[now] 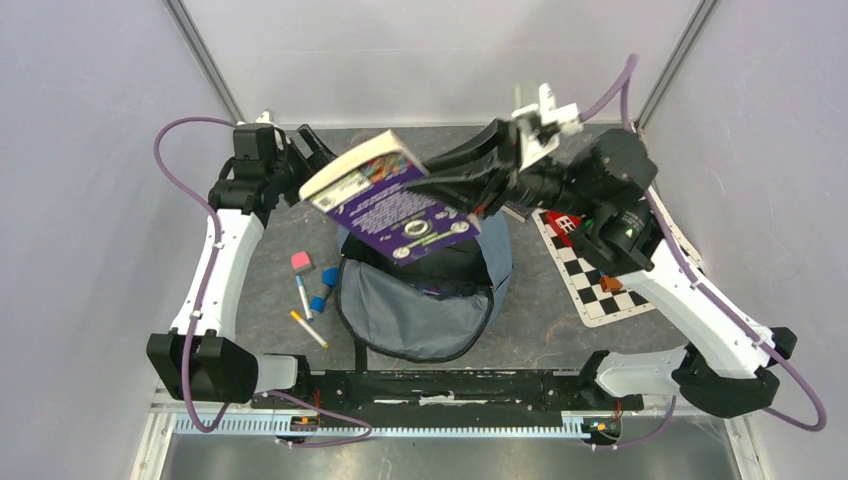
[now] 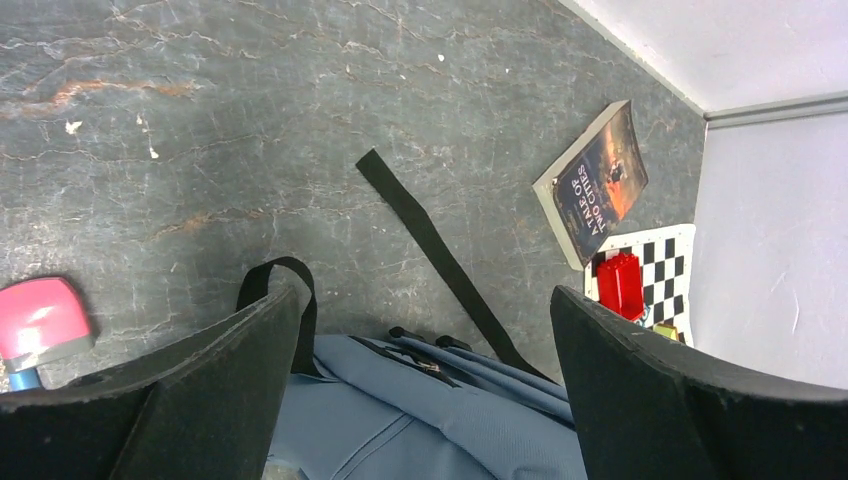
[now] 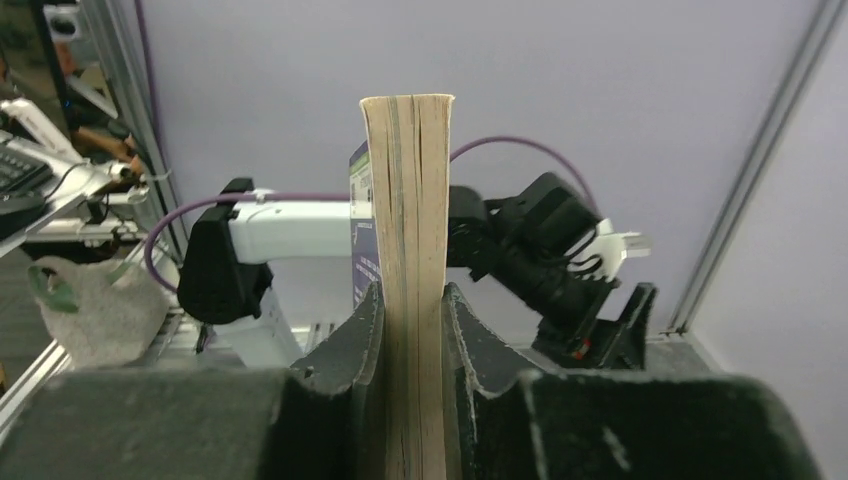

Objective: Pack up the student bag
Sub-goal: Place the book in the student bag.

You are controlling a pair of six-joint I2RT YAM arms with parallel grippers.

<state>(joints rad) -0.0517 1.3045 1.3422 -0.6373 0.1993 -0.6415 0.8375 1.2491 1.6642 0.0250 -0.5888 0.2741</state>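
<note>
The grey-blue student bag lies in the middle of the table with its main compartment open and the black lining showing. My right gripper is shut on a purple paperback book and holds it tilted in the air above the bag's far end. In the right wrist view the book's page edge stands upright, clamped between the fingers. My left gripper is open and empty at the far left. In its wrist view it hovers over the bag's top, near the black strap.
A pink eraser, two markers, and a blue dumbbell with a grey middle lie left of the bag. A chessboard with a red block lies to the right. A second book lies behind the board.
</note>
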